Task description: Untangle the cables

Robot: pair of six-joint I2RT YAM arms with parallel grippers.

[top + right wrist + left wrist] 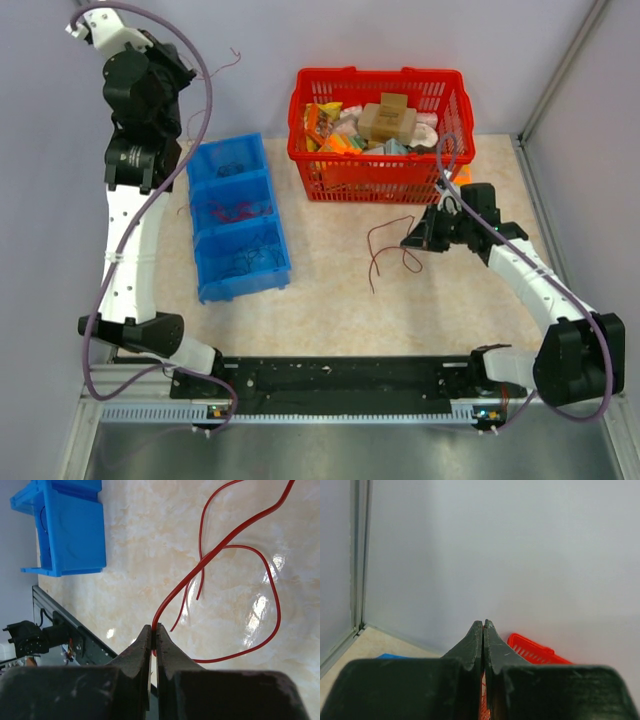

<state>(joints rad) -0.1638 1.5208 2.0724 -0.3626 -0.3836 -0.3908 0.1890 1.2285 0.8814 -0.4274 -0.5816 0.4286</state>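
Right gripper [153, 630] pinches red cable [226, 544]; we see rest loop on table [330, 300] leftward from tips, long axis in line with jaws. Left gripper [483, 627] pressed together, raised, well apart; right gripper nearer.

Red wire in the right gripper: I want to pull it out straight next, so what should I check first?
1. Grip: right gripper shut on the red wire: ok.
2. Wire lying untangled: not ok, its strands cross on the table.
3. Wire apart from the red basket: ok.
4. Wire apart from the blue bin: ok.
5. Other arm: left gripper raised and shut; whether it holds a wire: cannot tell.
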